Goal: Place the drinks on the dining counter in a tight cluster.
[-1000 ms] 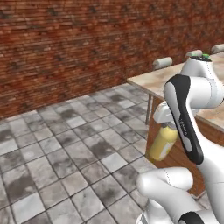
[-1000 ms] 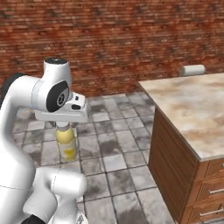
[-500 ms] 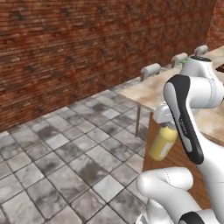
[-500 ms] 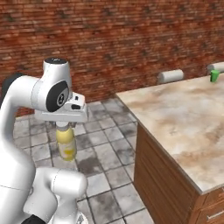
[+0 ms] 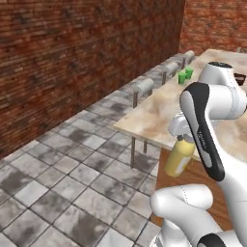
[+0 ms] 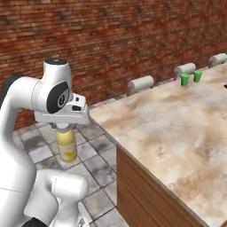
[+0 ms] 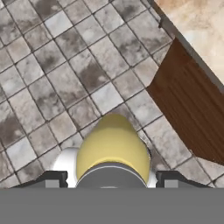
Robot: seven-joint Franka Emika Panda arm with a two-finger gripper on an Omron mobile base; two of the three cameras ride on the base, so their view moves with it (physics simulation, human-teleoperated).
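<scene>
— One bottle is in play: the fat yellow juice bottle (image 7: 113,151). Where is it?

— It hangs upright under my gripper (image 7: 109,180), over the tiled floor (image 5: 72,188) and off the corner of the dining counter (image 6: 177,133). From the left base view the juice bottle sits just in front of the counter's wooden base (image 7: 192,109); from the right base view it is to the left of the stone top, clear of it.

— How is your claw set?

— My jaws stand wide and are clamped on the bottle's grey cap (image 7: 111,175), one finger on each side. The yellow body hangs free below my hand, touching nothing else.

— What lies on the counter?

— Two small green cups (image 6: 190,78) stand close together at the far edge, well apart from the bottle I carry. The near stretch of marbled top is bare.

— And around it?

— Cushioned stools (image 6: 141,84) line the far side of the counter, toward the brick wall (image 5: 72,58).
</scene>
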